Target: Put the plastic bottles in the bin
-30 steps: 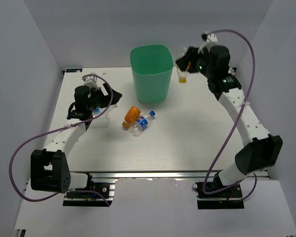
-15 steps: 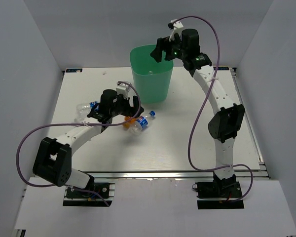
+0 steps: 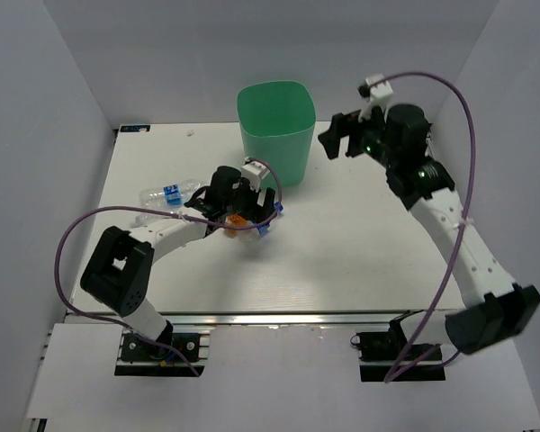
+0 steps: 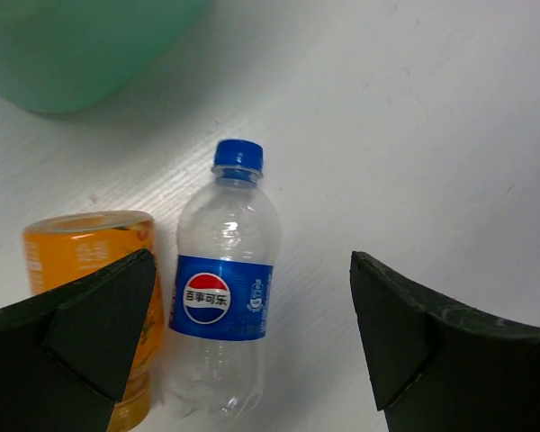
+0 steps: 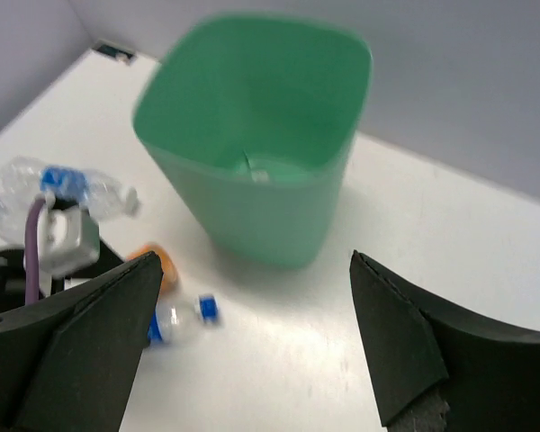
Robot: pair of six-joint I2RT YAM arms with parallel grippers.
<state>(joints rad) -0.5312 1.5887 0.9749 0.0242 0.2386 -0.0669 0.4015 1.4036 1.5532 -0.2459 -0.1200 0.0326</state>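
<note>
A clear bottle with a blue cap and blue label [image 4: 220, 301] lies on the white table, side by side with an orange-tinted bottle [image 4: 88, 270]. My left gripper [image 4: 252, 337] hangs open just above them, with the clear bottle between its fingers and the left finger over the orange one. In the top view that gripper [image 3: 255, 214] hides most of both. The mint-green bin [image 3: 274, 135] stands upright at the back, with a small pale object [image 5: 256, 169] on its floor. My right gripper [image 3: 337, 138] is open and empty in the air to the right of the bin's rim.
Another clear bottle with a blue label [image 3: 165, 195] lies at the left of the table, behind the left arm. White walls close the table in on three sides. The left arm's purple cable loops over the near left of the table.
The right gripper carried a small yellowish bottle over the bin, opened, and has drawn back to the right, empty. The left gripper swung right from the far-left bottle to over the middle pair.
</note>
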